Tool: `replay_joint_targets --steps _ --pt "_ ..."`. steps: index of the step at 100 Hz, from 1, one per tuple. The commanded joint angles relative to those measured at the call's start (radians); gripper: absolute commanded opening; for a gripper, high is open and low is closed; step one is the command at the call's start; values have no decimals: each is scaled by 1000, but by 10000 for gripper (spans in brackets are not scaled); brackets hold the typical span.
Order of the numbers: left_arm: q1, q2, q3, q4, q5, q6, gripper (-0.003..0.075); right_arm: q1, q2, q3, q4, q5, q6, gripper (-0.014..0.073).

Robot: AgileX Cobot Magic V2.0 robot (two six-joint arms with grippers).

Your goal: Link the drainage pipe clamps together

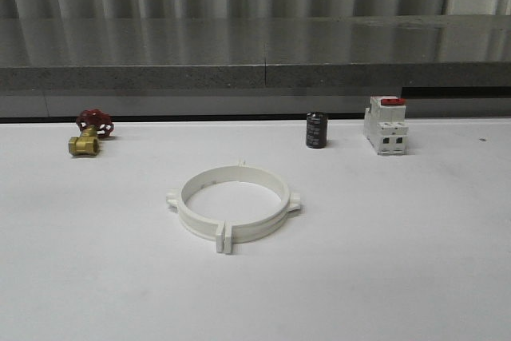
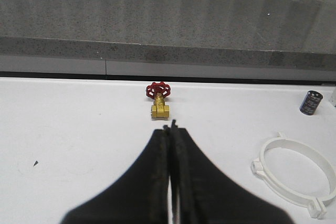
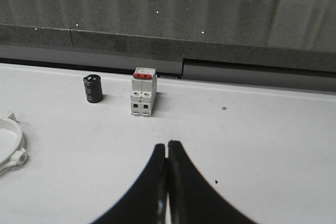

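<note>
Together, the drainage pipe clamps (image 1: 232, 207) form a ring enclosing bare table (image 1: 383, 261).

Your front camera looks forward over the white table (image 1: 415, 277) from low and near. Each wrist camera looks from behind its fingers toward the back wall. All three share the black capacitor (image 1: 316, 130).
</note>
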Motion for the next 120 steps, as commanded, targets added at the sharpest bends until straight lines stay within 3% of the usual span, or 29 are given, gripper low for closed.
replay_joint_targets --steps 1,33,72,120 --pt "2 8 -27 1 -75 -1 -20 -1 -13 -15 32 -99 -21 -68" --pt "2 8 -27 1 -75 -1 -20 -2 -203 79 246 -96 -206 -68" --pt "2 8 -27 1 -75 -1 -20 -2 -447 142 194 4 -205 -68" --pt "2 8 -27 1 -75 -1 -20 -2 -446 142 124 51 -132 -68"
